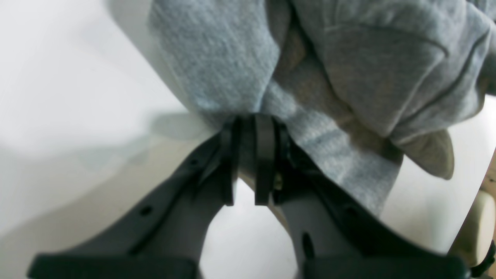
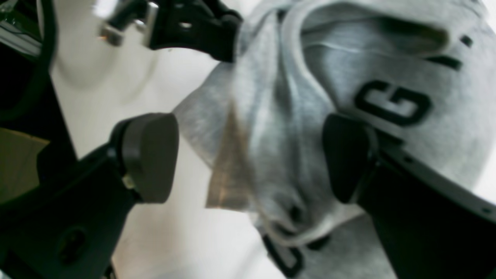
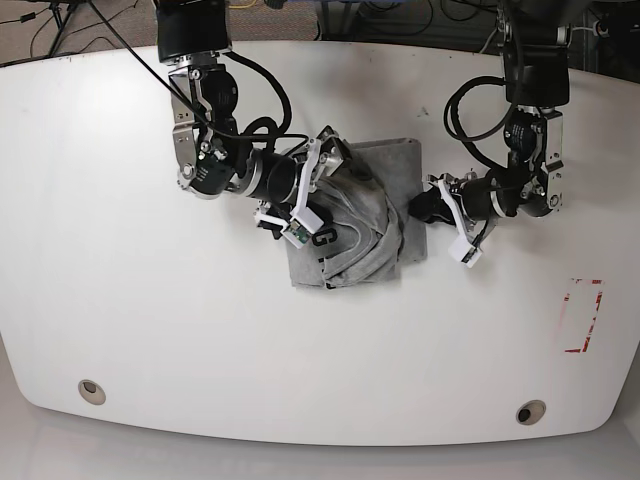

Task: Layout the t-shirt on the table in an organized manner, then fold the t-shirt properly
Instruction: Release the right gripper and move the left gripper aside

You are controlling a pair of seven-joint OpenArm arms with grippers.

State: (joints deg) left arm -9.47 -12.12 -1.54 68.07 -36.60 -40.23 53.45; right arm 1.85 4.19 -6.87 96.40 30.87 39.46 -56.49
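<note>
The heather-grey t-shirt (image 3: pixel 365 215) lies crumpled in a heap on the white table (image 3: pixel 150 330). Its black lettering (image 2: pixel 391 102) faces up. My left gripper (image 1: pixel 248 124) is shut and empty at the heap's right edge; in the base view it (image 3: pixel 422 207) is on the right. My right gripper (image 2: pixel 248 155) is open, its two pads astride a ridge of the t-shirt (image 2: pixel 271 116). In the base view it (image 3: pixel 320 190) is over the heap's left part. The left gripper also shows in the right wrist view (image 2: pixel 217 35), close to the cloth.
A red-outlined rectangle mark (image 3: pixel 583 315) is at the table's right. Two round grommet holes (image 3: pixel 91 390) (image 3: pixel 530 411) sit near the front edge. Cables hang from both arms at the back of the table.
</note>
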